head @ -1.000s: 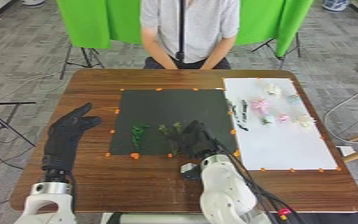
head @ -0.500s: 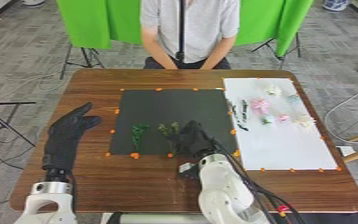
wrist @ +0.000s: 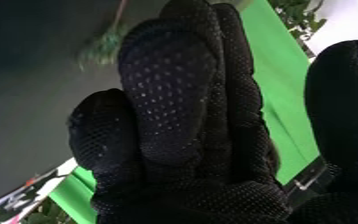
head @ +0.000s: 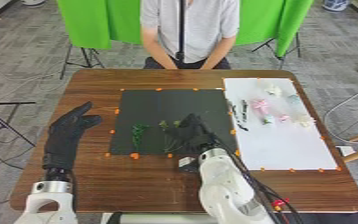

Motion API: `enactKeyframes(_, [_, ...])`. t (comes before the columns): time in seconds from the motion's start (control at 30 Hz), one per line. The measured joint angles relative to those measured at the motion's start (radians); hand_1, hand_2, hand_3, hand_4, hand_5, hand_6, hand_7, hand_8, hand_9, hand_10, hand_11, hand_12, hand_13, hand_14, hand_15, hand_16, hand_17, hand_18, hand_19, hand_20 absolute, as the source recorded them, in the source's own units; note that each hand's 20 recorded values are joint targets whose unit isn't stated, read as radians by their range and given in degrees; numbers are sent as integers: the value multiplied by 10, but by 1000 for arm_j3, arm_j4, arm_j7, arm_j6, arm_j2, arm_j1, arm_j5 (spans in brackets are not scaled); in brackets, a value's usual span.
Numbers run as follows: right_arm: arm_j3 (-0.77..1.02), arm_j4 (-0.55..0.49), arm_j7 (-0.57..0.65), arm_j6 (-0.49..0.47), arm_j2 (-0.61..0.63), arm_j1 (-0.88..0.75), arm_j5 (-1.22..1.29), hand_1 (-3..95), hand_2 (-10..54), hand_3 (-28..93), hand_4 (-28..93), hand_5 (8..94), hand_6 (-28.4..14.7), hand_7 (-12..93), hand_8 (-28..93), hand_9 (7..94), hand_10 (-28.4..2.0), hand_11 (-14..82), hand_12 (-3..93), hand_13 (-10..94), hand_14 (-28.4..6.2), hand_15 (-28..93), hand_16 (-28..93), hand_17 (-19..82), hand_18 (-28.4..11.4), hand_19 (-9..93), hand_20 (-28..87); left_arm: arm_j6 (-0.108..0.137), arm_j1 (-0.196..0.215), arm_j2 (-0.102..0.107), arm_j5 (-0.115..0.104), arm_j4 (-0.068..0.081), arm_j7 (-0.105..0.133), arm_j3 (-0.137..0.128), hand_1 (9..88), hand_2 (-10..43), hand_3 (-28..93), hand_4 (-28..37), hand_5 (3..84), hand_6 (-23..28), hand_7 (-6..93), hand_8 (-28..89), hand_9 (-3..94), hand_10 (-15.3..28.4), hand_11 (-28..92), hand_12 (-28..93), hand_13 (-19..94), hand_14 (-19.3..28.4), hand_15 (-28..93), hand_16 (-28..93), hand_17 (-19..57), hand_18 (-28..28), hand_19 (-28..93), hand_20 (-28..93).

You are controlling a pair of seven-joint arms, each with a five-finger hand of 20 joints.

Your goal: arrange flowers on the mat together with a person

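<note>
Black and flat, a square mat [head: 171,102] lies on the brown wooden bench [head: 95,182] in the head view. A dark green leafy stem [head: 139,136] is laid on its left part, and a thinner, paler green sprig [head: 165,125] to the right of it, close beside the black-gloved right hand [head: 193,134]; whether glove and sprig touch I cannot tell. The black-gloved left hand [head: 66,131] is over the bench to the left of the mat, its fingers loosely extended, thumb out, nothing in it. The pink ribbon-like flower [head: 261,106], the white flower [head: 273,90] and several smaller blooms lie on the white sheet [head: 286,147] at the right, with slim dark stems [head: 244,111] near its left edge.

In the right wrist view, the right hand's fingers are straight and close together, the thumb well apart, with nothing gripped; the feathery sprig lies beyond them on the dark mat.

The step in hand looks like settling the sprig. To do it well, nudge only with the tips, low on the stalk, keeping it apart from the leafy stem. Then lift straight up before turning towards the sheet, as so light a sprig could snag on the glove and be dragged askew.
</note>
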Motion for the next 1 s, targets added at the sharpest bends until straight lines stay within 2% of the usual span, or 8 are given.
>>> enactKeyframes(0.3, [41,-100,2,19,63,-31,42,288,-48,620,-126,828,-30,249,-98,937,-134,263,158,937,-35,503,124,705,-99,859,215,-1,-1,-7,-2,0,1,-3,257,-69,663,-166,494,31,129,-51,539,157,241,166,422,185,253,29,105,131,89,213])
enactKeyframes(0.43, [75,-141,8,7,95,-42,49,274,-26,610,-128,832,-31,246,-99,937,-136,265,158,937,-37,505,125,704,-100,862,216,-1,0,-9,-3,0,1,-3,257,-69,663,-166,494,31,129,-50,539,157,240,166,422,185,252,28,105,131,91,214])
enactKeyframes(0.63, [95,-159,29,-125,124,-39,55,258,13,583,-128,846,-33,219,-101,937,-133,287,158,937,-40,525,125,706,-105,883,214,-1,-1,-12,-3,1,1,-3,258,-69,662,-167,495,31,129,-50,538,158,241,166,422,185,253,29,106,131,91,213])
enactKeyframes(0.8, [89,-160,94,-235,130,-28,73,259,32,557,-123,847,-35,187,-96,937,-131,290,158,937,-38,532,125,707,-104,892,203,-1,-1,-12,-3,1,2,-3,258,-69,663,-167,493,31,129,-50,538,158,241,166,422,185,252,28,106,131,91,213])
enactKeyframes(1.0, [86,-146,134,-319,126,-1,102,262,46,538,-123,831,-36,145,-94,937,-130,303,162,937,-39,543,128,706,-106,904,198,-1,-1,-12,-5,1,2,-3,257,-69,663,-167,494,30,129,-50,539,158,241,166,423,185,253,29,106,131,91,213])
